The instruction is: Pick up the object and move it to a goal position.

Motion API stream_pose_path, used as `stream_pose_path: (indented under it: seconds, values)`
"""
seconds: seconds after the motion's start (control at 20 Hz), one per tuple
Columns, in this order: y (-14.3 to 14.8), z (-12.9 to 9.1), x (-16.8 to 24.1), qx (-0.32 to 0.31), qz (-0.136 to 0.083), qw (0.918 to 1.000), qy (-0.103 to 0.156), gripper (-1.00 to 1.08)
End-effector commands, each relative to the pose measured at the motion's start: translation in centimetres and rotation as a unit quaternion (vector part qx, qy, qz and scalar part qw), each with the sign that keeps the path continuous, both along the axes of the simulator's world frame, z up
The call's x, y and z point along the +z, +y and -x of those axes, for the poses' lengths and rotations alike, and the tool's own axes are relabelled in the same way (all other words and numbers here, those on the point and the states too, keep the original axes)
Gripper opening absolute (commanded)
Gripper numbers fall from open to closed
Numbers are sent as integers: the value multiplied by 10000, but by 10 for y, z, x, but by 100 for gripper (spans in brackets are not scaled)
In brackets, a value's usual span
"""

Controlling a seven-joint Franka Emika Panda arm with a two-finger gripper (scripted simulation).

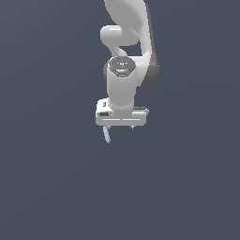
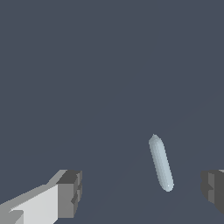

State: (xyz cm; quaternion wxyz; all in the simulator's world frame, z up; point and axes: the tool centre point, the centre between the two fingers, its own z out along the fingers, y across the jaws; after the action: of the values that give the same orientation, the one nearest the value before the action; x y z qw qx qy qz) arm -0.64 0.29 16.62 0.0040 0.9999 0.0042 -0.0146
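Note:
The object (image 1: 107,135) is a small pale light-blue elongated piece with rounded ends. In the exterior view it shows just under the hand's left end, slightly tilted. The white gripper (image 1: 119,127) points down over it with its short fingers spread wide. In the wrist view the object (image 2: 160,162) lies in the gap of the gripper (image 2: 142,192), closer to one dark finger pad (image 2: 213,189) than to the other finger pad (image 2: 71,192). It touches neither one. The gripper is open and holds nothing.
A plain dark grey-blue surface (image 1: 56,187) fills both views. The white arm (image 1: 123,70) rises above the hand toward the exterior view's upper edge. No other objects show.

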Motion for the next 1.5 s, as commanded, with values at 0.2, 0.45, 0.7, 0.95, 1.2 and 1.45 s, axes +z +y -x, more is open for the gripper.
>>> stream_pose_path:
  seconds: [0.2,0.45,0.7,0.95,1.2,1.45]
  values:
    - [3,-1,3,92,-1,10000,-14,100]
    - [13,-3,12,309,1,9995,-47,100]
    - [14,-3,13,317,2,9995,-49,100]
    - [6,-1,3,387,-5,9992,-54,100]
    - [-9,6,-16,542,-18,9985,-67,100]
    - [-33,20,-46,782,-36,9969,-89,100]
